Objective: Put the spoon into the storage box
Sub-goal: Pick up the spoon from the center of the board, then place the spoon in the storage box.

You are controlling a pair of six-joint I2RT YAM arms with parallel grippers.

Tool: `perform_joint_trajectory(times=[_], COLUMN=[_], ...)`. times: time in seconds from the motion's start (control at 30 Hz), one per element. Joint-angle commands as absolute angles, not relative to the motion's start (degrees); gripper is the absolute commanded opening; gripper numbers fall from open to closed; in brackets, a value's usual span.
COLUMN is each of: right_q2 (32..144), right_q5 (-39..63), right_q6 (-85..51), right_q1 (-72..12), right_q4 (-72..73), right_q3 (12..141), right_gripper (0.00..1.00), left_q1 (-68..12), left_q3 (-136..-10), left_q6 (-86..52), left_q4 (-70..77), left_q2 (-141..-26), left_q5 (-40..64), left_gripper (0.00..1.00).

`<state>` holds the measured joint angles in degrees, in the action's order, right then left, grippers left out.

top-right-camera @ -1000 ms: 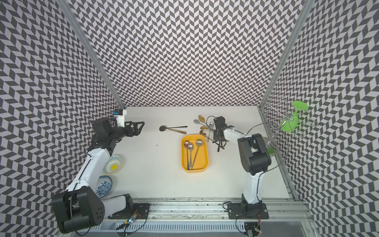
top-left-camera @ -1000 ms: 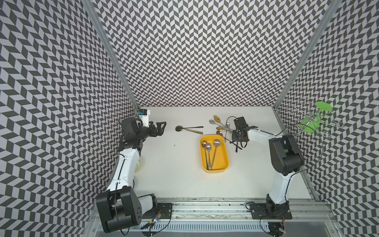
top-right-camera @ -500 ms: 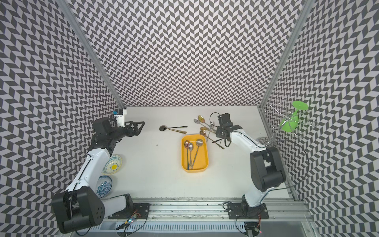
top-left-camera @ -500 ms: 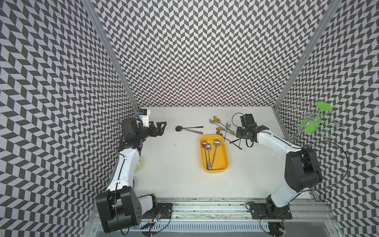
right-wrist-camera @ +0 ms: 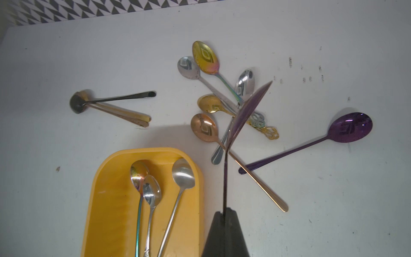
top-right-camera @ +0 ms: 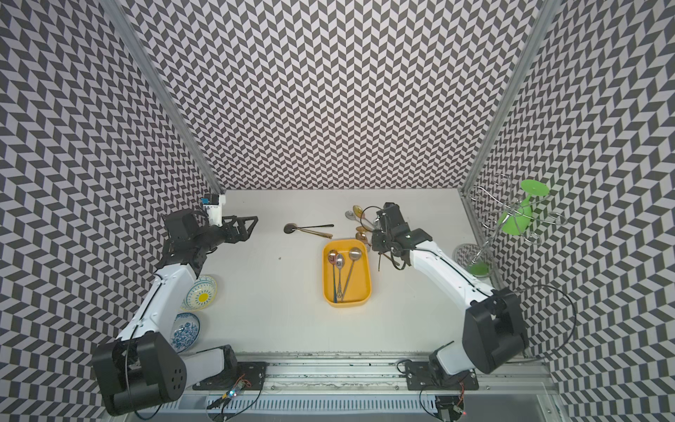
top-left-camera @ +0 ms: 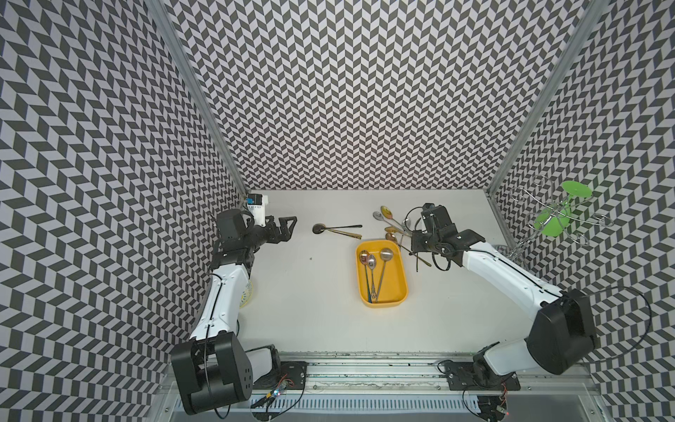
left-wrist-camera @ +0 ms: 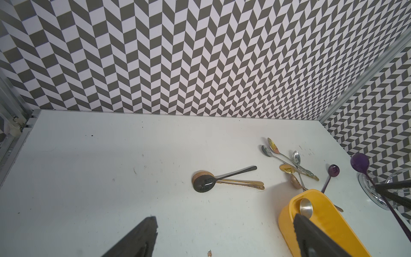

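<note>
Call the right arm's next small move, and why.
Probably shift sideways until the load is over the box, then lower. The right tool is shut on the handle of a purple spoon and holds it raised, but it hangs beside the box, not above it.

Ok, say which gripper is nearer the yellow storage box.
Right. The right gripper, shut on a purple spoon, hangs by the far right corner of the storage box; the open left gripper sits well away.

Glossy metal spoon (right-wrist-camera: pixel 247 111) (mirror-bright), smooth plastic storage box (right-wrist-camera: pixel 106 200).
</note>
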<state>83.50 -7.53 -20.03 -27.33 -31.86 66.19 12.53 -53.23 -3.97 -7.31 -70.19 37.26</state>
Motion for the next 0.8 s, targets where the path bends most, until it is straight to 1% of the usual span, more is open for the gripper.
perform_joint_trajectory(times=[0.0,0.23,0.47,0.77], right_q2=[81.1,80.9,85.3,92.4], right_q5=[-6.2,-6.3,-6.0,-7.1], right_q6=[-21.4,-23.6,-24.9,-25.3], right_q1=[-30.3,-37.0,-42.0,-43.0], right_q4=[-31.8,-30.8,-28.9,-25.4], right_q3=[65.8,65.2,64.9,63.0], right_gripper=[0.00,0.00,0.00,0.00], left_q1=[13.0,13.0,13.0,13.0], left_q3=[-53.2,-53.2,-52.6,-52.8], left_q6=[-3.7,-3.7,-3.7,-3.8], left_q4=[-5.7,-5.9,-5.4,-5.4], left_q2=[-70.4,-70.4,-70.9,-70.8], left_q5=[38.3,38.2,38.1,38.2], left_gripper=[0.99,0.99,0.99,0.99])
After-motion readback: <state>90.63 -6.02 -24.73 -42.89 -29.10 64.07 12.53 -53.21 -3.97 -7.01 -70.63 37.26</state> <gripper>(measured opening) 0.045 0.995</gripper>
